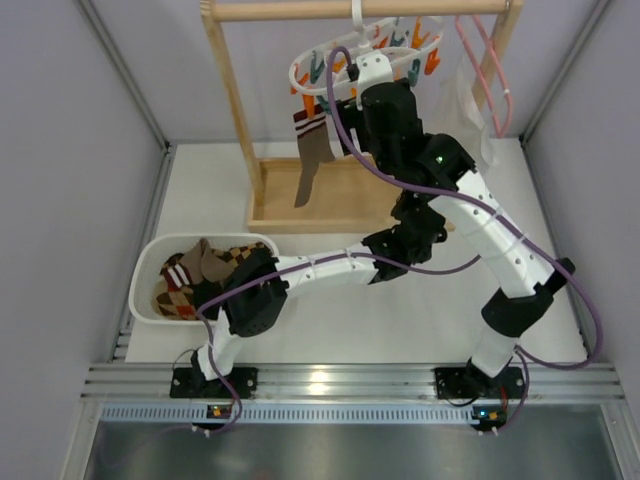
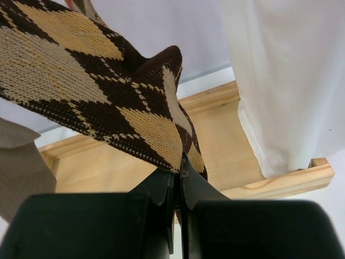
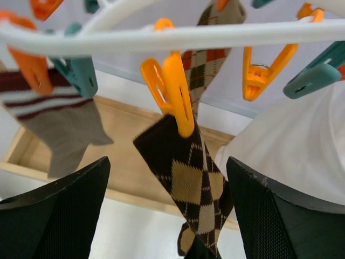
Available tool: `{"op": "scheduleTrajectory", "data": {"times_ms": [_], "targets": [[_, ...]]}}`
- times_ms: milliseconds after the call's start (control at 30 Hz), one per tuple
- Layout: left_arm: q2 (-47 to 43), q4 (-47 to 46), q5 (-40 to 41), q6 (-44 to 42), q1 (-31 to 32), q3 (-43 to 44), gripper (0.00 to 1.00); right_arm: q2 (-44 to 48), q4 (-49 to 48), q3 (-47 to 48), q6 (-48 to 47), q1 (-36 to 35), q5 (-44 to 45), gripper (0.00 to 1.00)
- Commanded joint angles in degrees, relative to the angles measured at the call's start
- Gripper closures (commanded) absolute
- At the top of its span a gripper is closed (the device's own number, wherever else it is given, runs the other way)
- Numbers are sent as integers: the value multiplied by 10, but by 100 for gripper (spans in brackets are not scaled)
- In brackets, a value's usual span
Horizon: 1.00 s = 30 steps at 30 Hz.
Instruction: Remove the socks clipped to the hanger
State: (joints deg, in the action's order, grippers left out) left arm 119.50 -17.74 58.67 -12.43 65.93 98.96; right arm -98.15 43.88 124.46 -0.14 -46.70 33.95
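The argyle sock point(image 2: 108, 91) looks like soft, light, stretchy knit. Low in frame, the left end effector point(image 2: 179, 164) is clenched on its toe. Farther up, the right end effector point(image 3: 167, 170) is spread either side of its cuff, under the orange clothespin point(image 3: 173, 89) on the hanger point(image 3: 161, 38), probably the place to grip.
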Motion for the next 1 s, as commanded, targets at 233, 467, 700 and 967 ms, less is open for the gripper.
{"op": "scheduleTrajectory", "data": {"times_ms": [233,467,700,967], "targets": [[35,-3,14,-43,24,63,100,-68,-83,96,-151,12,124,22],[31,-3,11,-37,24,61,100,-93,-138,98,-176,26,134,31],[19,-3,1,-20,24,46,100,-95,-170,86,-185,33,118,35],[2,-3,-10,-1,24,24,100,-76,-223,40,-196,34,113,47]]}}
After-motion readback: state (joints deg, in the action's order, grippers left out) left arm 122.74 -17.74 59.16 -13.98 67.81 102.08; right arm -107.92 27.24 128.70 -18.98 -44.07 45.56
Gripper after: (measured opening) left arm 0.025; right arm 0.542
